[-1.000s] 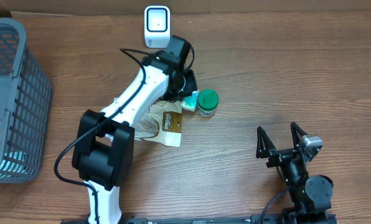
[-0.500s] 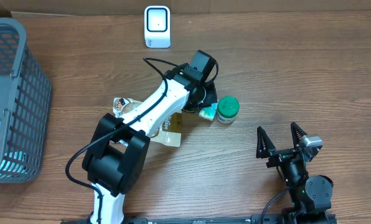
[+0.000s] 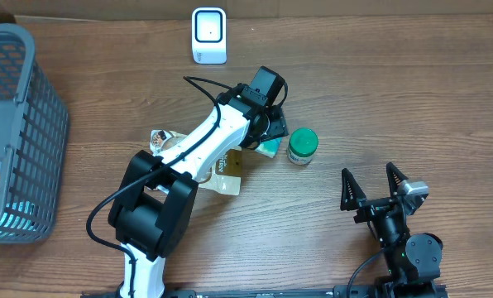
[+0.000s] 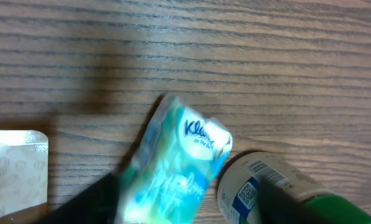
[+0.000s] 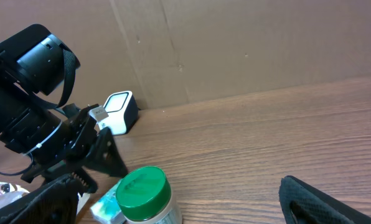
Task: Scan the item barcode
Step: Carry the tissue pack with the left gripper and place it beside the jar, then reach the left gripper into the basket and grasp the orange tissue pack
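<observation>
Wood-grain table (image 3: 395, 91) runs up to a cardboard wall (image 5: 266, 43), with a white scanner (image 3: 208, 35) standing at the far edge and a grey basket (image 3: 31, 108) at the left end. The left arm reaches across to mid-table, where its left fingers (image 3: 270, 139) stand apart over a tissue pack (image 4: 173, 162). In the wrist view one dark finger shows on each side of the pack, spread wider than it, and the pack lies on the wood between them. It is well short of the scanner. A green-lidded jar (image 3: 301, 146) stands upright just beside the pack, on its right, with a barcode visible on its label. A brown pouch (image 3: 226, 165) lies under the left arm, nearer the front of the table. The right fingers (image 3: 368, 178) rest near the front right edge, spread wide with nothing between them, well apart from the jar.
</observation>
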Motion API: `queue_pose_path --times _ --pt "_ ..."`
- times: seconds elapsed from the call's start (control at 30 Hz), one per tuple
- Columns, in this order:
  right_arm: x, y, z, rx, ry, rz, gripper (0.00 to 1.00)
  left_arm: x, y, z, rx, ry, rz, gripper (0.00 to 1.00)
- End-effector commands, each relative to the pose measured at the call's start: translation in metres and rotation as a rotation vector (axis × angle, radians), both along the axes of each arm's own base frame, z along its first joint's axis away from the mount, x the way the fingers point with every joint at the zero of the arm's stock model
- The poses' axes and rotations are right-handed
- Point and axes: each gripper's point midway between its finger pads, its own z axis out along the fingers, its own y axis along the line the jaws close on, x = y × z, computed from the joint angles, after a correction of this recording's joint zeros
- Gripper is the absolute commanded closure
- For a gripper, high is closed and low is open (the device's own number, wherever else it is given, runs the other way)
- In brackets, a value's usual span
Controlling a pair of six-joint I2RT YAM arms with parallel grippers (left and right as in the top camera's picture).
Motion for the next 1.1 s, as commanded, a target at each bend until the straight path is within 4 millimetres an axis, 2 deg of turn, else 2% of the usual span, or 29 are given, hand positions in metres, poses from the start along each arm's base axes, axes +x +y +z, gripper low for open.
queue_pose_path --times 0.0,0.13,0.23,0.37,0.53,0.67,0.8,0.87,0.93,1.07 --pt "0.0 0.0 -0.002 -0.005 -0.004 -0.001 0.0 0.002 0.007 -0.003 0.023 -0.005 0.009 0.16" --pt "0.0 0.0 -0.002 -0.005 -0.004 -0.001 0.0 0.011 0.012 0.007 0.029 -0.04 -0.04 0.09" --pt "0.0 0.0 -0.002 -0.005 -0.004 -0.001 0.0 0.025 0.027 0.039 0.04 -0.084 -0.074 0.07" --pt "0.0 0.0 -0.002 -0.005 -0.004 -0.001 0.0 0.042 0.052 0.099 0.061 -0.179 -0.136 0.06" --pt "0.0 0.0 -0.002 -0.005 -0.004 -0.001 0.0 0.052 0.102 0.191 0.081 -0.308 -0.132 0.05" --pt "0.0 0.0 -0.002 -0.005 -0.004 -0.001 0.0 0.045 0.156 0.272 0.106 -0.439 -0.078 0.06" --pt "0.0 0.0 -0.002 -0.005 -0.004 -0.001 0.0 0.027 0.225 0.33 0.14 -0.54 0.064 0.07" --pt "0.0 0.0 -0.002 -0.005 -0.004 -0.001 0.0 0.016 0.27 0.345 0.169 -0.562 0.17 0.06" --pt "0.0 0.0 -0.002 -0.005 -0.004 -0.001 0.0 0.004 0.313 0.349 0.203 -0.553 0.269 0.05" --pt "0.0 0.0 -0.002 -0.005 -0.004 -0.001 0.0 -0.023 0.397 0.336 0.284 -0.468 0.44 0.05"
